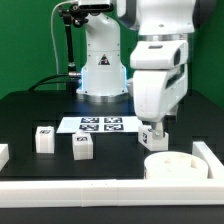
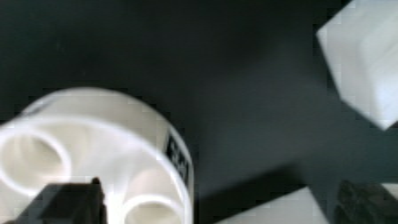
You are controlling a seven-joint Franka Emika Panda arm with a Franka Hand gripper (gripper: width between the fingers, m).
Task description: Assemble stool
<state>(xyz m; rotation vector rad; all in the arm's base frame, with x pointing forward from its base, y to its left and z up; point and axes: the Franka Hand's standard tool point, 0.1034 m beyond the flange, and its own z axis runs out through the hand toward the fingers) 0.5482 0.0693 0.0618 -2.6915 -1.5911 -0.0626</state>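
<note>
The round white stool seat (image 1: 168, 165) lies flat at the front of the table, toward the exterior view's right. My gripper (image 1: 152, 133) hangs over a small white tagged leg just behind it. In the wrist view the seat (image 2: 89, 140) shows close up with round holes and a tag on its side. My gripper (image 2: 214, 205) is open and empty there, with one dark fingertip (image 2: 63, 200) over the seat and the other (image 2: 365, 200) over the black table. Two small white tagged legs (image 1: 44, 138) (image 1: 82, 146) stand on the exterior view's left. A white block (image 2: 365, 60) shows blurred in the wrist view.
The marker board (image 1: 102, 124) lies flat in front of the robot base (image 1: 100, 75). White border rails run along the front (image 1: 100, 190) and the exterior view's right side (image 1: 207, 152). A black stand (image 1: 68, 45) rises at the back.
</note>
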